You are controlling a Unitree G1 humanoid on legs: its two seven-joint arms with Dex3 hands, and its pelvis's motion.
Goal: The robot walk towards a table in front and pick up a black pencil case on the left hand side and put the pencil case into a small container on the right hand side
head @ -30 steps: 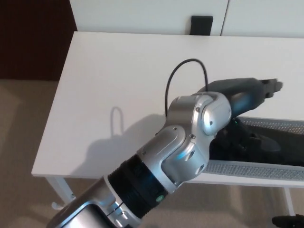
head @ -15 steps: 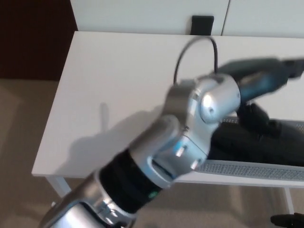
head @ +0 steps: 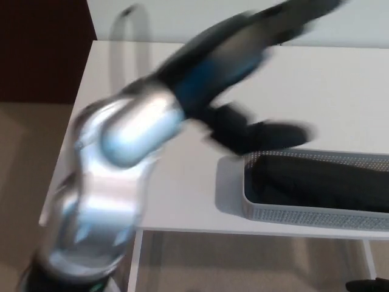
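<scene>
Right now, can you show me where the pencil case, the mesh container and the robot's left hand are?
black pencil case [head: 322,182]: head view, on its dark top, lying inside the container.
mesh container [head: 304,214]: head view, on its front wall.
left hand [head: 255,135]: head view, on the blurred dark hand above the container's left end.

A black pencil case [head: 322,182] was seen lying inside a grey mesh container [head: 304,214] at lower right on a white table [head: 340,85], while a blurred left hand [head: 252,132] was held above the container's left end.
</scene>
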